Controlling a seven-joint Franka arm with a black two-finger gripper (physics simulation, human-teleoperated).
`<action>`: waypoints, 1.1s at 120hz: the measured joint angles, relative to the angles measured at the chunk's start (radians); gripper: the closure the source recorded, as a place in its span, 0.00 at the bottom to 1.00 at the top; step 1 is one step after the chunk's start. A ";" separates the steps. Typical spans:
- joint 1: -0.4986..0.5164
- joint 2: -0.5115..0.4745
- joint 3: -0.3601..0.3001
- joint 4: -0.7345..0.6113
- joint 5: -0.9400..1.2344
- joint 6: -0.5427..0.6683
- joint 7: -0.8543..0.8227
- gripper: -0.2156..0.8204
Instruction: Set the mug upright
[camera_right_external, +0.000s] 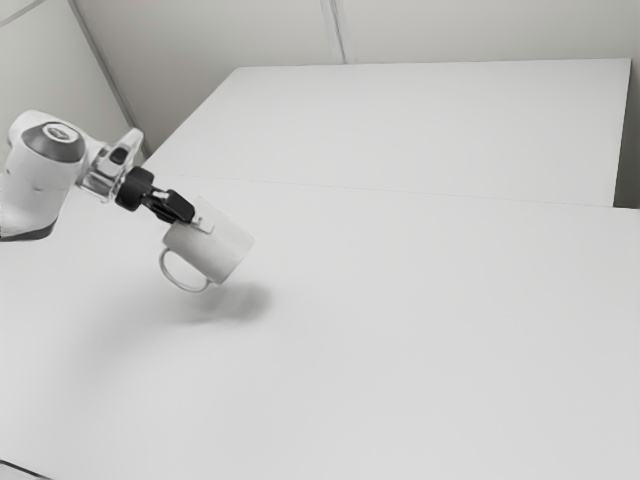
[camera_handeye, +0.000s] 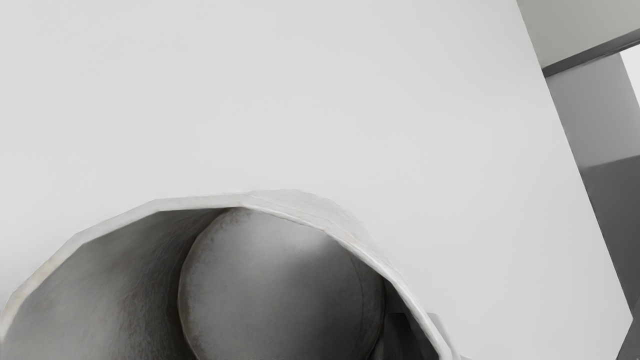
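My gripper (camera_right_external: 199, 219) pinches mug (camera_right_external: 220, 248) by its wall, near rim. Mug hangs tipped over table (camera_right_external: 420, 350). Open end faces gripper; bottom slants down toward exterior view's right, handle (camera_right_external: 184, 287) on low side. I should swing bottom straight down, then lower.

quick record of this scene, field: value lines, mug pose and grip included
object: white mug
pose: tilted, mouth toward the arm, base lower
handle: on the mug's lower side
jaws: shut on the mug wall, one inside, one outside
support: apparently held above the table, shadow beneath
upright: no
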 joint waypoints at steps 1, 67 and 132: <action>-0.009 -0.004 0.002 0.000 0.011 0.004 -0.004 0.96; -0.386 -0.303 0.060 -0.219 0.570 0.144 -0.412 0.97; -0.473 -0.345 0.009 -0.473 0.685 0.569 -0.640 0.97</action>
